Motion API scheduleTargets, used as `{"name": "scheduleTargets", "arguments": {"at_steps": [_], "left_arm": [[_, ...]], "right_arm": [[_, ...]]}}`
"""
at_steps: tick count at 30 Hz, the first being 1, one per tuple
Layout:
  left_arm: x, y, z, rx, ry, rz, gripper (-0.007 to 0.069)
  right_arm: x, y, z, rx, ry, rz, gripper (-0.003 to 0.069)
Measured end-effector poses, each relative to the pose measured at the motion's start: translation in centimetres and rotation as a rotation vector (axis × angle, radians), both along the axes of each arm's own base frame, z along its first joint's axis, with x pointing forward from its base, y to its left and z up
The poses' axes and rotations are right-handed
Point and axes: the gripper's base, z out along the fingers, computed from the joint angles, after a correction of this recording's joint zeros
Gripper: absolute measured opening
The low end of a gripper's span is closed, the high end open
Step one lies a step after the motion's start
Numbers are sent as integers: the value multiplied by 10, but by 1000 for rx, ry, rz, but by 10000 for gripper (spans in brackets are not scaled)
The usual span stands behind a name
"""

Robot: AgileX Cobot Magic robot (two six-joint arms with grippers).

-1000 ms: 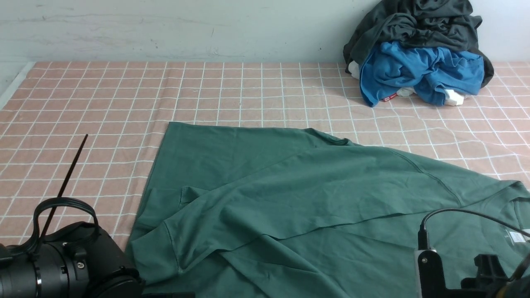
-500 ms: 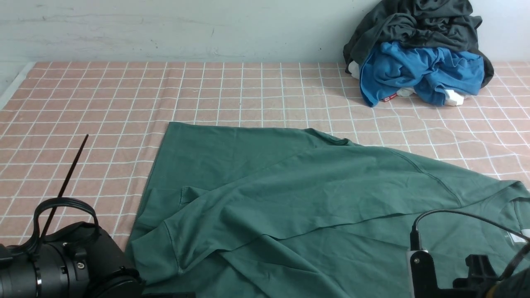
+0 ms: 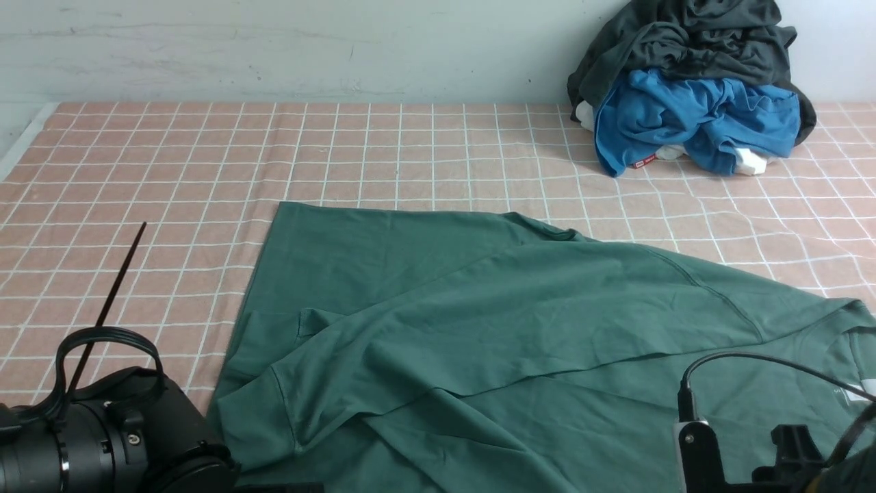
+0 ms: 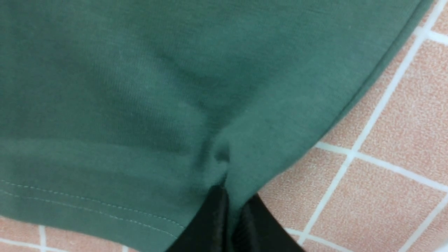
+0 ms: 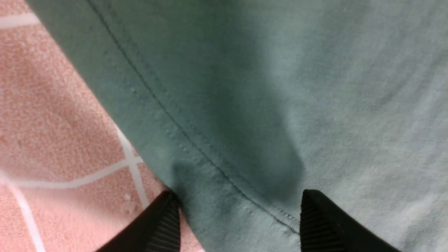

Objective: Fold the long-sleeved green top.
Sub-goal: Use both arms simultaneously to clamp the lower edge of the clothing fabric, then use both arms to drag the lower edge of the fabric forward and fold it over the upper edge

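Note:
The green long-sleeved top (image 3: 479,329) lies spread over the near half of the table, with a sleeve folded across its body. In the left wrist view my left gripper (image 4: 229,196) is shut on the green top (image 4: 175,87), pinching a fold of cloth near a stitched hem at its edge. In the right wrist view my right gripper (image 5: 239,210) is open, its jaws wide apart on either side of a seamed edge of the top (image 5: 280,87). The front view shows only the arms' wrists, left (image 3: 102,438) and right (image 3: 753,459), at the bottom corners.
A pink checked cloth (image 3: 410,150) covers the table. At the back right lies a pile with a dark grey garment (image 3: 684,41) on a bright blue one (image 3: 691,116). A thin black rod (image 3: 109,301) slants up from the left arm. A wall stands behind.
My right wrist has barely moved over the top's near right part. The left arm and the top have not visibly moved.

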Motion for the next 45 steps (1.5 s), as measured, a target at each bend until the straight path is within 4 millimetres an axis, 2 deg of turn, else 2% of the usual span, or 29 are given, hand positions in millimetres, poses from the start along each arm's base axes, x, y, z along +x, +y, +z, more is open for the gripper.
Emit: {"name": "scheduleTargets", "arguments": {"at_steps": [4,7,8,10,11,18,23,24,28,32,33,35,38,40,43,45], "left_arm": [[0,0,0,0,0,0,6],[0,0,0,-1,-2,1,6],[0,0,0,-1,-2,2,6],[1,-1,1,-3,-5,11,6],[2,-2,2,-5,-7,16,6],[16,-5,15,4,-64,51,6],[47,7,40,9,-143,199,7],[47,7,40,9,-144,199,7],[89,22,76,-54,-263,313,11],[124,29,103,-91,-350,329,17],[126,29,105,-93,-354,330,17],[151,28,117,-109,-398,335,17],[178,24,125,-117,-429,331,17],[190,22,126,-116,-436,324,17],[217,21,126,-105,-442,308,17],[236,23,123,-103,-454,312,17]], "right_arm": [[0,0,0,1,-2,-6,332],[1,0,-1,-2,-2,-9,181],[1,0,-1,-2,-3,-9,171],[0,-1,2,-2,-10,-12,64],[0,-1,4,1,-17,-18,34],[5,0,25,23,-65,-64,10],[23,5,53,42,-109,-125,10],[23,5,53,41,-107,-127,10],[54,1,85,117,-176,-220,10],[88,-6,108,191,-214,-300,10],[91,-6,108,191,-211,-300,10],[117,-9,120,240,-226,-340,10],[144,-9,131,285,-239,-366,10],[157,-9,132,291,-231,-374,10],[188,-8,136,294,-225,-380,10],[208,-7,131,282,-205,-392,10]]}}
